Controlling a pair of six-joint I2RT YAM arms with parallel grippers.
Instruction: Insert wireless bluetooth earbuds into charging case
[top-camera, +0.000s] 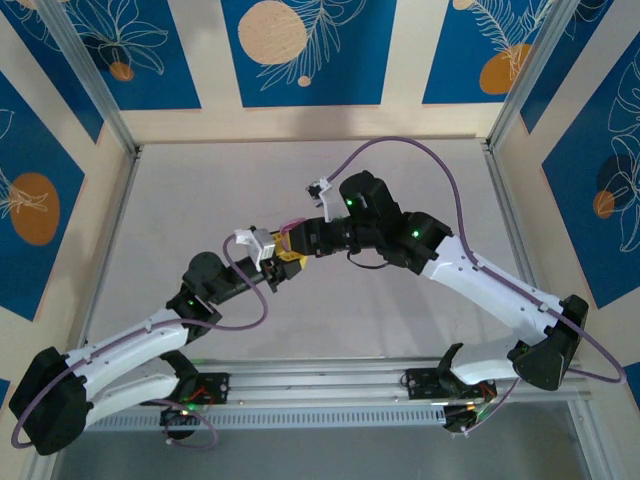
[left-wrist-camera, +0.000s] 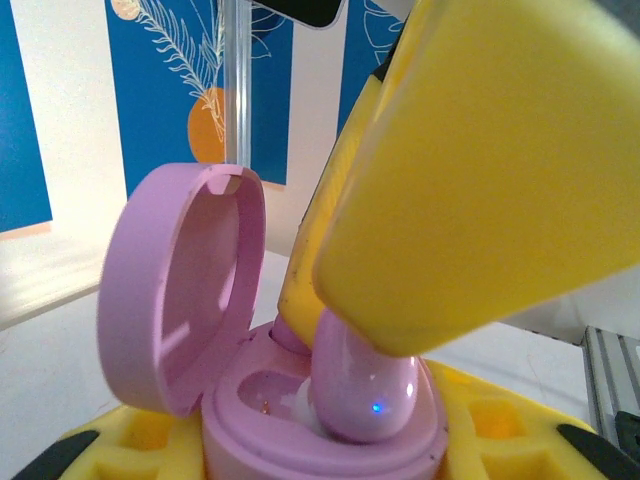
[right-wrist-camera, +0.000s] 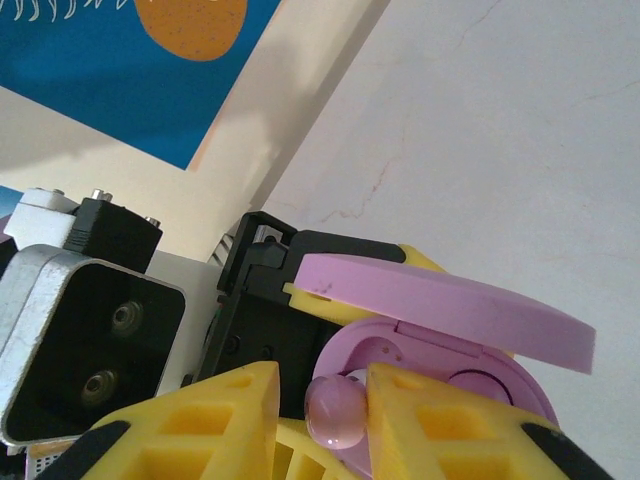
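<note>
We watched the left claw (top-camera: 282, 270) clench one lilac case (left-wrist-camera: 180, 290); the right claw (right-wrist-camera: 325, 385) narrowly straddled one lilac earbud (left-wrist-camera: 365, 395), grip unclear

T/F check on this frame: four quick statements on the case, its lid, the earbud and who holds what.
1. The lid of the charging case is open. True.
2. The charging case is light blue. False: it is lilac-pink.
3. A lilac-pink earbud sits between the fingers of the right gripper, at the case's well. True.
4. The charging case lies loose, with nothing gripping it. False: the left gripper holds it.
</note>
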